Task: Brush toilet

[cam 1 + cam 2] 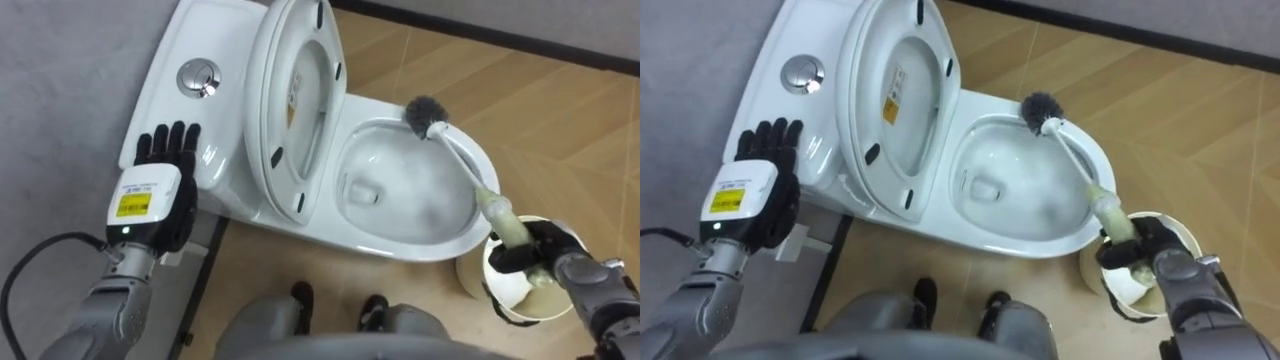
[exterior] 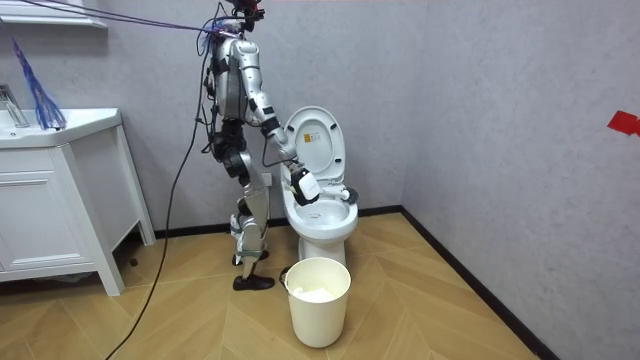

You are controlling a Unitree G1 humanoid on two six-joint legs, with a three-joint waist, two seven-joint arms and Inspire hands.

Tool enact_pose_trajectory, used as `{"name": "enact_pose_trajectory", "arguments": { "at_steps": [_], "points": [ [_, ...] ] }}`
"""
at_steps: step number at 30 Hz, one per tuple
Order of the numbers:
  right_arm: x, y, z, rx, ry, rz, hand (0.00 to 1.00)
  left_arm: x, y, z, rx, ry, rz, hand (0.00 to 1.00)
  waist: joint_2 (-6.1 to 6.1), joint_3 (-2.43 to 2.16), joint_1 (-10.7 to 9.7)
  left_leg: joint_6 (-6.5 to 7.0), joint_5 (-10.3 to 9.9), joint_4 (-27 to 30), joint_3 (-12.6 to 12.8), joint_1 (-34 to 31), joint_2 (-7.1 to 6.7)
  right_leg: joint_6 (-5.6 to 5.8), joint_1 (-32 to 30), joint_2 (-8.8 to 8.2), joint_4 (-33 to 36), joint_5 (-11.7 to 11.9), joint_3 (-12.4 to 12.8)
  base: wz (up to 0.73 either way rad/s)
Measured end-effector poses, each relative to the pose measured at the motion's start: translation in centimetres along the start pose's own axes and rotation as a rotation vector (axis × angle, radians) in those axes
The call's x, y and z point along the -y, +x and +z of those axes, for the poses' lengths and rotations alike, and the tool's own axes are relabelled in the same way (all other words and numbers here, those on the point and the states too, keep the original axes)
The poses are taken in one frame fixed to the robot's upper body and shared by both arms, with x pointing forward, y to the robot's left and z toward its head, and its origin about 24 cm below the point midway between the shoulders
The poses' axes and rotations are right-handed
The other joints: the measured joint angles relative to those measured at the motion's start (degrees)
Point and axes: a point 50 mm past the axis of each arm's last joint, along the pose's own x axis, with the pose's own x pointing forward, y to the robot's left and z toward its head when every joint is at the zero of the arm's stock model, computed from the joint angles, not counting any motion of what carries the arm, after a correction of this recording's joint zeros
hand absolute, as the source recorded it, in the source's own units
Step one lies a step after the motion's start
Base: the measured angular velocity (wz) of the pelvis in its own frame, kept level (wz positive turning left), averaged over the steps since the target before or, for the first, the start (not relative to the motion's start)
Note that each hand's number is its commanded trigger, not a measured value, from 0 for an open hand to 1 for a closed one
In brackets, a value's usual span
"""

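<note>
Toilet brush (image 1: 465, 165) is held in your right hand (image 1: 535, 248), fingers curled round its handle just off the bowl's (image 1: 400, 245) near rim. Its shaft runs away from that hand across the bowl, bristles (image 1: 427, 113) at the far rim. Your left hand (image 1: 160, 185) is spread flat by the tank (image 1: 215, 40). Draw the bristles back down into the bowl.

The lower end of the brush (image 1: 463, 160) stuck out past the right hand (image 1: 545, 250); the bucket (image 1: 470, 280) under this hand was partly covered by it.
</note>
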Motion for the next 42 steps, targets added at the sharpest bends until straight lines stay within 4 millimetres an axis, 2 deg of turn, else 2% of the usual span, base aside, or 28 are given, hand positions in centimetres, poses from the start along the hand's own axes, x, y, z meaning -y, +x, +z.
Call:
{"name": "enact_pose_trajectory", "arguments": {
  "at_steps": [7,11,15,21,23,26,28,31,35,40,42],
  "points": [
    [1.1,0.3,2.1,0.023,-0.105,-0.036,1.00,-0.7,0.8,-0.1,-0.003,0.055,0.027,0.00,-0.55,0.12,0.1,-0.36,1.0,0.1,0.1,-2.3,0.02,-0.53,-3.0,-0.07,1.4,0.1,0.3,0.00],
    [1.4,0.5,3.2,0.040,-0.194,-0.065,1.00,-1.6,1.4,-0.4,0.007,0.113,0.046,0.00,-0.88,0.35,0.0,-0.62,1.2,1.2,-0.1,-4.7,0.10,-1.06,-5.5,-0.33,2.9,0.0,0.2,0.01],
    [2.3,0.5,4.6,0.066,-0.395,-0.124,1.00,-2.5,2.3,-0.5,0.018,0.142,0.070,0.00,-1.69,0.90,1.6,-0.97,1.6,1.3,0.4,-6.2,0.28,-1.66,-8.0,-0.16,4.0,0.4,1.5,-0.12],
    [3.4,0.2,6.4,0.135,-0.668,-0.237,1.00,-3.5,3.6,-0.1,0.037,0.157,0.120,0.00,-1.30,1.19,2.5,-1.13,1.9,3.4,0.7,-10.1,0.48,-2.33,-11.2,0.04,4.8,0.9,0.8,-0.01],
    [3.2,0.1,6.3,0.137,-0.895,-0.235,1.00,-3.9,4.5,0.6,0.068,0.162,0.135,0.00,-1.26,1.22,4.7,-1.28,2.0,3.7,1.0,-11.2,1.09,-2.62,-12.3,0.10,4.8,1.3,0.5,-0.02],
    [2.3,0.2,6.0,0.145,-1.065,-0.202,1.00,-4.4,5.0,1.1,0.099,0.161,0.162,0.00,-0.80,1.21,5.3,-1.38,2.2,4.3,0.1,-13.2,1.07,-2.80,-13.5,0.00,5.0,1.4,-0.4,0.14],
    [2.2,0.1,5.4,0.151,-1.100,-0.219,1.00,-4.6,5.6,1.6,0.130,0.157,0.187,0.00,-0.35,1.08,6.4,-1.38,2.2,5.5,-0.4,-15.0,0.94,-2.87,-15.1,-0.21,5.9,1.4,-0.6,0.13],
    [2.9,-0.1,5.3,0.136,-1.153,-0.264,1.00,-4.8,6.0,2.1,0.152,0.142,0.198,0.00,0.62,1.13,6.7,-1.35,2.1,6.6,-1.1,-16.5,0.91,-2.87,-15.7,-0.29,6.2,1.2,-1.4,0.12],
    [3.4,-0.5,5.2,0.158,-1.220,-0.313,1.00,-4.8,6.1,2.3,0.152,0.111,0.218,0.00,0.70,1.09,6.9,-1.48,1.7,7.8,-1.2,-17.7,1.10,-3.06,-16.4,-0.07,6.7,0.9,-1.8,0.02],
    [3.2,-1.1,2.9,0.149,-1.258,-0.355,1.00,-4.9,6.4,2.9,0.164,0.101,0.237,0.00,0.98,1.01,6.7,-1.54,1.4,9.1,-1.8,-18.7,1.13,-3.21,-16.3,-0.14,7.0,0.6,-3.1,0.13],
    [3.2,-1.2,2.6,0.148,-1.260,-0.364,1.00,-4.7,6.6,3.1,0.159,0.086,0.248,0.00,1.07,1.00,6.7,-1.53,1.3,9.5,-1.9,-18.9,1.12,-3.20,-16.3,-0.13,7.0,0.5,-3.3,0.00]
  ]
}}
